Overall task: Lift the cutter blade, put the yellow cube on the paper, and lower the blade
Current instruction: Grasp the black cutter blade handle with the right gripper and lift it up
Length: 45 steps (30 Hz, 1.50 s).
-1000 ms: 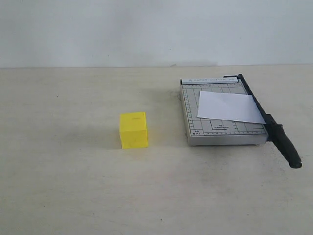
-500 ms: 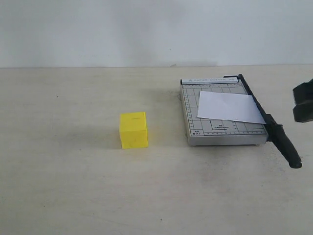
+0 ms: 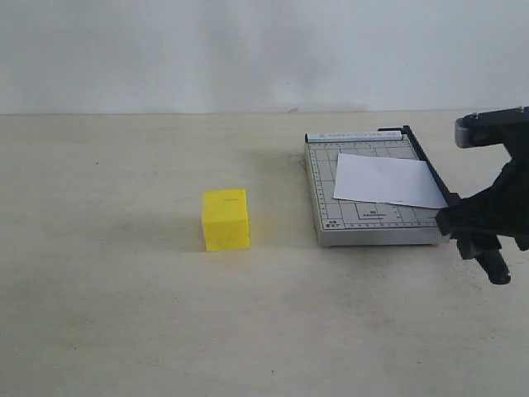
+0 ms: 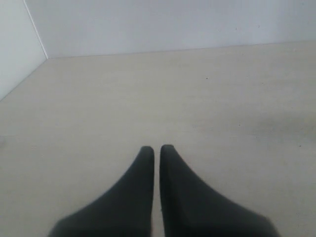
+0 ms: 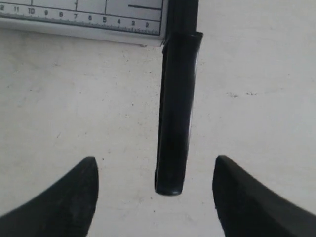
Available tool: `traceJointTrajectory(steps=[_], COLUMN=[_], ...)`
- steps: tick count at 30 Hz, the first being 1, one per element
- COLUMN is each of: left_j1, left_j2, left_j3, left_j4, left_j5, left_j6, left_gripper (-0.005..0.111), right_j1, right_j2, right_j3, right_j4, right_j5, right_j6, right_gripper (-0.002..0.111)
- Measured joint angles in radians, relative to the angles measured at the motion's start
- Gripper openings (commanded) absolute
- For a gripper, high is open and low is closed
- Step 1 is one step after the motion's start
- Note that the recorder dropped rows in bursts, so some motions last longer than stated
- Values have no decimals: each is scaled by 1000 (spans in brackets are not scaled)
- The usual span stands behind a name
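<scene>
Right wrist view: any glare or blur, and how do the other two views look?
Right wrist view: the cutter blade is sharp, with a thin glare streak along one edge; the right gripper looks soft at its tips. Left wrist view: the left gripper blurs toward the frame edge. Exterior view: flat, diffuse light, faint shadow beside the yellow cube.

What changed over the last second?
The right gripper came in from the right edge and now sits over the handle of the cutter blade, jaws open either side of it, nothing gripped. Blade still down; yellow cube and paper unmoved.
</scene>
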Motion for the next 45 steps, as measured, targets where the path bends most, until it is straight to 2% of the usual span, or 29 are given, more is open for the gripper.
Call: traceJointTrajectory(steps=[15,17,20,24,29,31,33,45], left_j1=[0,0,0,0,0,0,0,0], left_j2=[0,0,0,0,0,0,0,0], left_j3=[0,0,0,0,0,0,0,0], left_j4=[0,0,0,0,0,0,0,0], left_j5=[0,0,0,0,0,0,0,0], left_j6=[0,0,0,0,0,0,0,0], left_gripper=[4,4,4,4,4,4,4,4], right_j1=[0,0,0,0,8,8,8,4], right_j2=[194,201,203,204,206,204,180,-87], right_j3=[-1,-1,-1,-1,-2,-2,0,-1], right_j4=[-72,-72,-94,-170,-265,-267,-267,-295], right_j5=[-166,-182,-204,-199,-179,-179,-183,-269], right_j6=[0,0,23,90,223,234,234,234], right_gripper=[63,58,35,16,12,8,-1,0])
